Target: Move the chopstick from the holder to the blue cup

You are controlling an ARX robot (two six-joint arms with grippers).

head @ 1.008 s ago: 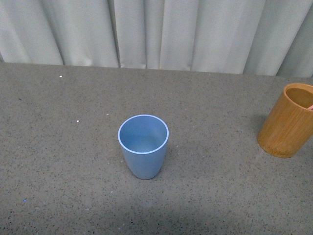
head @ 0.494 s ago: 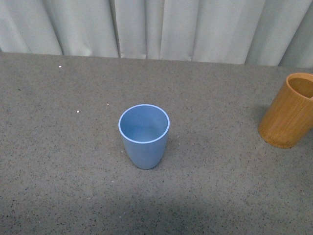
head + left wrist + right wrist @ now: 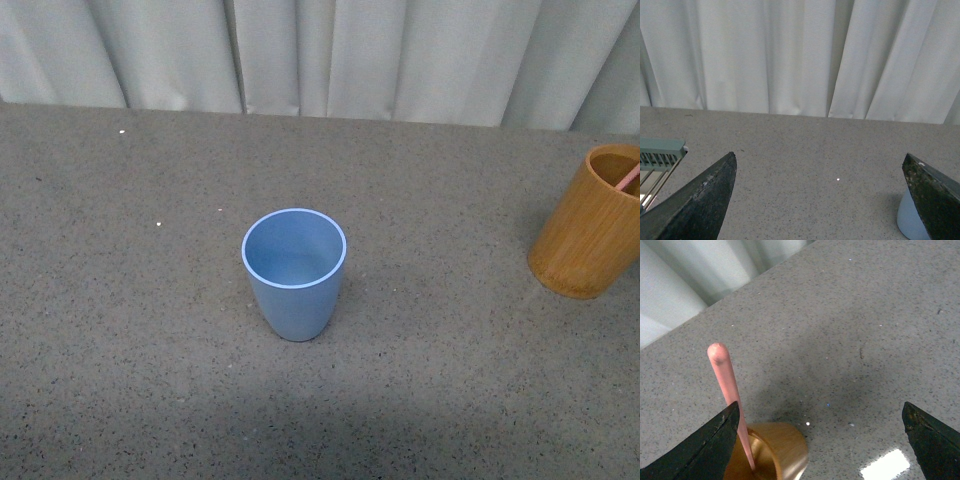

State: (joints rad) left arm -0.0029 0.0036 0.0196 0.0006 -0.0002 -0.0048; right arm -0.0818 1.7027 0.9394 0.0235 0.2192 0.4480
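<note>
The light blue cup [image 3: 294,272] stands upright and empty at the middle of the grey table. The orange-brown holder [image 3: 592,222] stands at the right edge of the front view, with a pink chopstick tip [image 3: 630,178] showing inside its rim. In the right wrist view the pink-red chopstick [image 3: 730,397] leans out of the holder [image 3: 774,451], beside one finger of my open right gripper [image 3: 820,412], which hangs above the holder. My left gripper [image 3: 820,162] is open over bare table, with the blue cup [image 3: 909,220] partly hidden behind one finger. Neither gripper shows in the front view.
White curtains [image 3: 320,55] hang behind the table's far edge. A pale green slatted rack [image 3: 657,160] shows at the edge of the left wrist view. The speckled grey tabletop [image 3: 140,350] spreads around the cup.
The front view has shifted a little: the cup and holder sit higher in the picture than a second ago. A pink chopstick tip now shows in the holder's mouth.
</note>
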